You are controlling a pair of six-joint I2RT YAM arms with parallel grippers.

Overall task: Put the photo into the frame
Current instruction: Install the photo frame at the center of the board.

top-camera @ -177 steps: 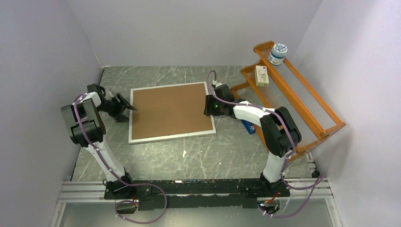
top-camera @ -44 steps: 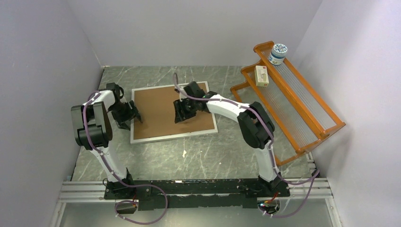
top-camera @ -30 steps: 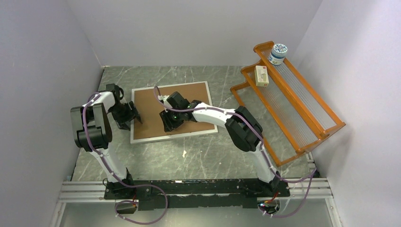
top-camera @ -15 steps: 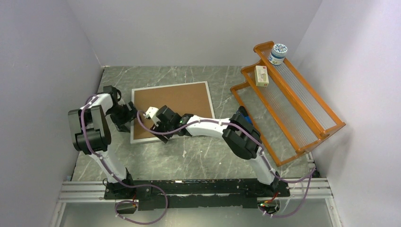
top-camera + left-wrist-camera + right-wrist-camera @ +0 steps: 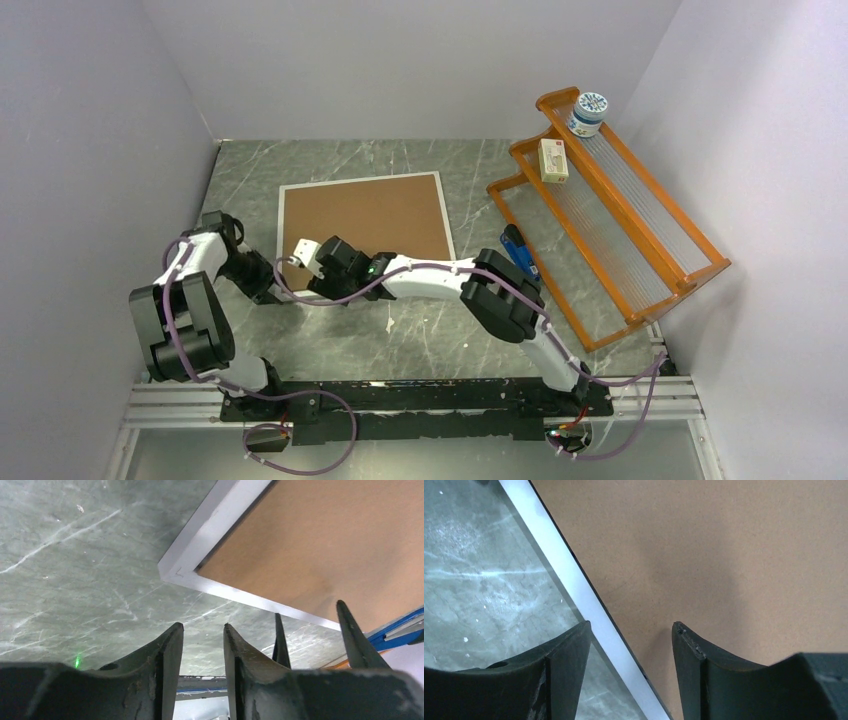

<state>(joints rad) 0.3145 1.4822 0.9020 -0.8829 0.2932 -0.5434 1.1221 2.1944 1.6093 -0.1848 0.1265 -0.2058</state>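
Note:
The frame point(image 5: 282, 225) lies flat mid-table, back up, its thin silvery-white rim around a brown backing board point(image 5: 365, 218). The photo is hidden. My right gripper point(image 5: 318, 276) stands open at the frame's near-left edge. In the right wrist view it point(image 5: 631, 625) straddles the white rim point(image 5: 569, 575), one finger over the table and one over the board point(image 5: 704, 545). My left gripper point(image 5: 264, 287) hovers just off the near-left corner point(image 5: 172, 572). Its jaws point(image 5: 202, 626) stand narrowly open over bare table, holding nothing.
An orange wooden rack point(image 5: 610, 205) leans at the right, with a jar point(image 5: 587, 113) and a small box point(image 5: 553, 160) on it. A blue object point(image 5: 517, 250) lies by the right elbow. A white scrap point(image 5: 389, 325) sits on the marble table near the arms.
The right gripper swept from the board's right edge to the near-left rim. The left gripper drew back toward the near-left corner, and its jaws narrowed.

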